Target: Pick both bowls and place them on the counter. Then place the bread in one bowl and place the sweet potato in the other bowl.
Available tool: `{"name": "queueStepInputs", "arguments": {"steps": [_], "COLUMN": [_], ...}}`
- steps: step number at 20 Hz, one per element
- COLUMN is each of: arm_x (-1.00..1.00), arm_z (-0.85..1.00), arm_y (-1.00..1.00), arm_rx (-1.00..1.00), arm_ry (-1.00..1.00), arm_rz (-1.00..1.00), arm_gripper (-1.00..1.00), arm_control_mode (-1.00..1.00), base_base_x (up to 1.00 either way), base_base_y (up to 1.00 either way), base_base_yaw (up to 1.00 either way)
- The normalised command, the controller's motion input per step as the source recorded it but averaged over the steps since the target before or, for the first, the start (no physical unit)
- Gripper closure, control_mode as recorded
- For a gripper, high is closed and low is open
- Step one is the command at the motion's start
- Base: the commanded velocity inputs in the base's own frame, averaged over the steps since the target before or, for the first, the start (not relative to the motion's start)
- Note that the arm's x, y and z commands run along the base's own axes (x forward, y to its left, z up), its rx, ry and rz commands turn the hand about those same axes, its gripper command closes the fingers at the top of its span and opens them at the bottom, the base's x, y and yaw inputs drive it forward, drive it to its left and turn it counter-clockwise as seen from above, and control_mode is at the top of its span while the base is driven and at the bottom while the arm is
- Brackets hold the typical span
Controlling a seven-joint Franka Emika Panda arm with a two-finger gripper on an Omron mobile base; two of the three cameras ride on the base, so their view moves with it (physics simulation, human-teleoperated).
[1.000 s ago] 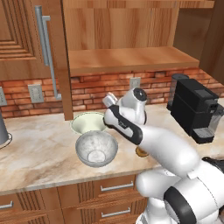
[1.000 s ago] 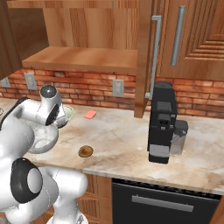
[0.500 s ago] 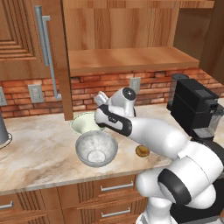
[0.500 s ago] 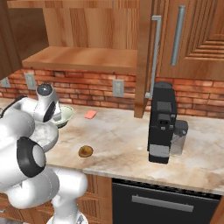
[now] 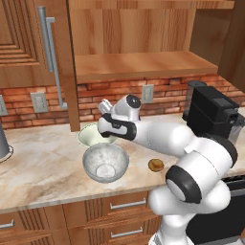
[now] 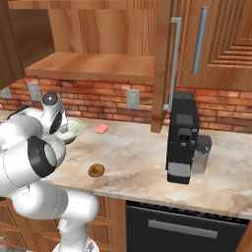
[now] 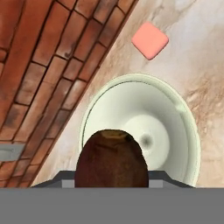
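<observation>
Two wide round bowls are sitting on the beige-and-cream marbled stone counter [image 5: 43, 167]. We're taking the cream-white bowl w/ pale green inside [image 7: 144, 131] as our landmark, by the red brick wall [image 7: 48, 65]. The mottled grey stone-look bowl [image 5: 105, 162] is resting just in front of it, rims nearly touching. Our gripper [image 7: 111, 175] is hovering over the cream-white bowl's near rim, jaws clamped on the dark brown oblong sweet potato [image 7: 111, 159], which we're seeing above the bowl, not inside yet. The small round tan-brown bread bun [image 5: 156, 165] is lying well to the right of the cream-white bowl, toward the counter edge. A pink square [image 7: 150, 40] is lying on the counter just beyond the bowl.
</observation>
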Motion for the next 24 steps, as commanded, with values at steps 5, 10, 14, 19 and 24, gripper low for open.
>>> {"name": "queueStepInputs", "arguments": {"steps": [5,10,14,19,24], "arm_x": [0.14,0.0,0.05,0.12,0.11], "arm_z": [-0.11,-0.15,-0.11,-0.02,0.0], "arm_y": [0.08,0.08,0.07,0.01,0.01], "arm_rx": [0.0,0.0,0.0,0.0,0.0], "arm_ry": [0.01,0.02,0.0,0.04,0.11], "arm_rz": [0.0,0.0,0.0,0.0,0.0], "arm_gripper": [1.0,1.0,1.0,1.0,1.0], "arm_control_mode": [-1.0,-1.0,-1.0,-1.0,-1.0], "base_base_x": [0.0,0.0,0.0,0.0,0.0], "base_base_y": [0.0,0.0,0.0,0.0,0.0], "base_base_yaw": [0.0,0.0,0.0,0.0,0.0]}}
